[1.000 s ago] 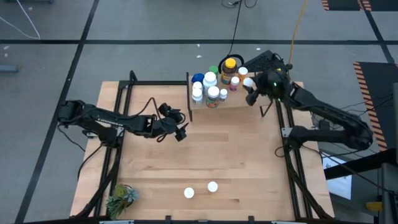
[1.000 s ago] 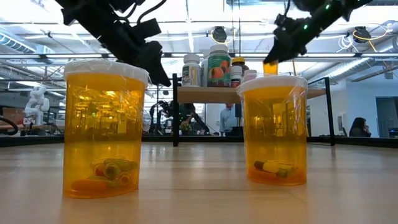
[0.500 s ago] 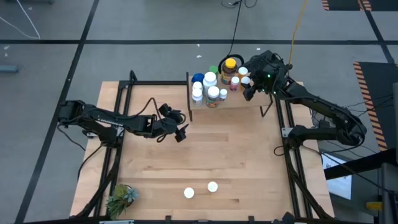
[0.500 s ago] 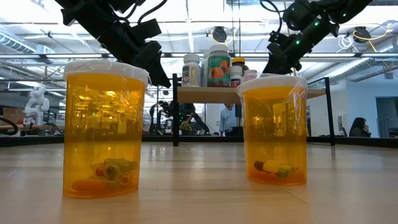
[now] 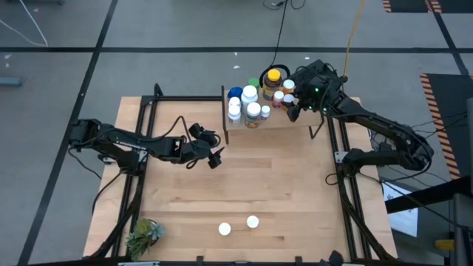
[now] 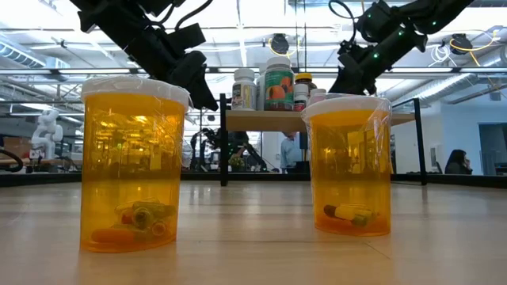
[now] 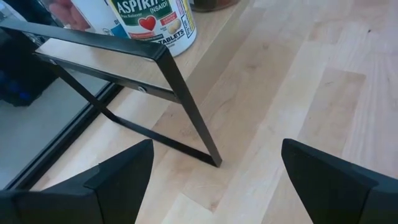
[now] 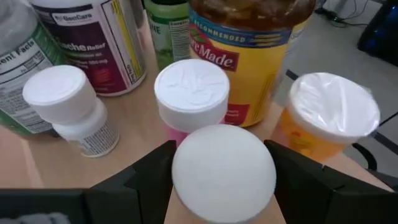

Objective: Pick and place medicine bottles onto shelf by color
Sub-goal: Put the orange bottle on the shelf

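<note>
The shelf (image 5: 277,120) stands at the table's far edge with a cluster of medicine bottles (image 5: 251,103) on it, among them a yellow-lidded amber jar (image 8: 249,37), a pink bottle (image 8: 191,87) and an orange one (image 8: 333,109). My right gripper (image 5: 293,106) is over the shelf's right part, opened a little around a white-capped bottle (image 8: 224,163). My left gripper (image 5: 216,157) hangs open and empty near the shelf's left legs. Two orange white-capped bottles (image 5: 225,230) (image 5: 253,221) stand upright on the table near its front edge. My right gripper has the white-capped bottle between its two fingers (image 8: 146,180), one on each side, at or just under the cap's rim (image 8: 180,171). The fingers come from above, slanting down. The bottle stays upright; the cap hides its body, and whether it rests on the shelf does not show.
A small green plant (image 5: 144,235) sits at the table's near left corner. An aspirin bottle (image 7: 155,18) stands at the shelf's left end. Black frame rails (image 5: 140,148) run along both table sides. Bare wood lies between the shelf and the two front bottles.
My right gripper has carried the white-capped bottle toward the table's left edge, and down over the shelf's right part, close to the bottles standing there. It has opened a little around the bottle, which has kept upright.
</note>
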